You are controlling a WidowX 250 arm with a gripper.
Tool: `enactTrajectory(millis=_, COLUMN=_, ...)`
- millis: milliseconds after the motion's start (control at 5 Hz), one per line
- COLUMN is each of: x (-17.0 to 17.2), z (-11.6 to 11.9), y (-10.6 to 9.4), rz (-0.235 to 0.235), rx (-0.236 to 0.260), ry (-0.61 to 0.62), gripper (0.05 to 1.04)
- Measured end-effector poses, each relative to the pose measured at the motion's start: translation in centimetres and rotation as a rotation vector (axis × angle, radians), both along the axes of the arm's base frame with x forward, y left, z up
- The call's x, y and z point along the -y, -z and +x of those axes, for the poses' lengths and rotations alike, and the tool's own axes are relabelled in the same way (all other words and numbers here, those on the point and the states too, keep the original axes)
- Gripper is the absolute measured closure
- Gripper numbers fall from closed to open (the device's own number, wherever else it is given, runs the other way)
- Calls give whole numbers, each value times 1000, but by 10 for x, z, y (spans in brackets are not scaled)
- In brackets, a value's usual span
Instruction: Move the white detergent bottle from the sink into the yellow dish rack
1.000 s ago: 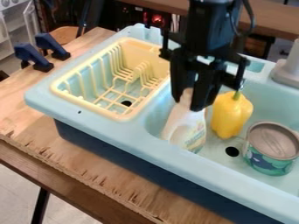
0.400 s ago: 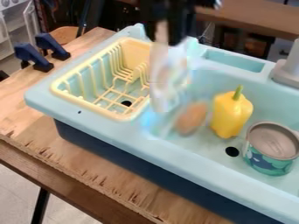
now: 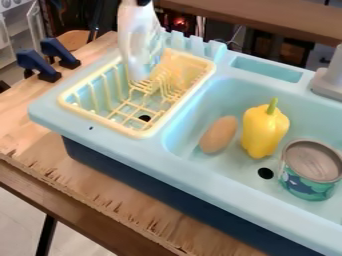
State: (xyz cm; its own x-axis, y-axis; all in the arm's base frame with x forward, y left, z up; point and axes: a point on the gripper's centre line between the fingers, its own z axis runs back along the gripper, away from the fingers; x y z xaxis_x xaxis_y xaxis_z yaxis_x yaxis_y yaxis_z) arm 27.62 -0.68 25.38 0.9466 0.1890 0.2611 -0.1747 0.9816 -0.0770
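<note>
Tall white btl (image 3: 137,42) upright over/in yellow rack (image 3: 100,121), outside basin (image 3: 214,105); can't tell if it's down yet. Gripper (image 3: 143,2) up top, open/closed unclear. Brown oval obj. (image 3: 219,134), pepper (image 3: 263,132), can (image 3: 310,172) in basin.

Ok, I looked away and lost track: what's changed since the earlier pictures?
The white bottle rose out of the sink basin toward the view's left, and is now at the yellow rack. The gripper went up with it. The brown oval thing is uncovered. The yellow pepper, the can and the rack stayed put.
</note>
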Motion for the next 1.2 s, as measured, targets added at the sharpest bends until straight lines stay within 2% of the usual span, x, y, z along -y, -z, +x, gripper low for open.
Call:
enactTrajectory(millis=200, x=-1, z=3, y=9, rz=5, rx=-29, ry=-19, gripper=670)
enactTrajectory(millis=400, x=-2, z=9, y=32, rz=-14, rx=-94, ry=-17, gripper=670)
enactTrajectory(millis=600, x=6, z=14, y=46, rz=-39, rx=-128, ry=12, gripper=670)
enactTrajectory(millis=800, x=13, z=16, y=64, rz=-52, rx=-189, ry=28, gripper=670)
enactTrajectory(millis=1000, x=16, z=18, y=75, rz=-51, rx=-229, ry=39, gripper=670)
enactTrajectory(millis=1200, x=19, z=20, y=87, rz=-53, rx=-268, ry=64, gripper=614)
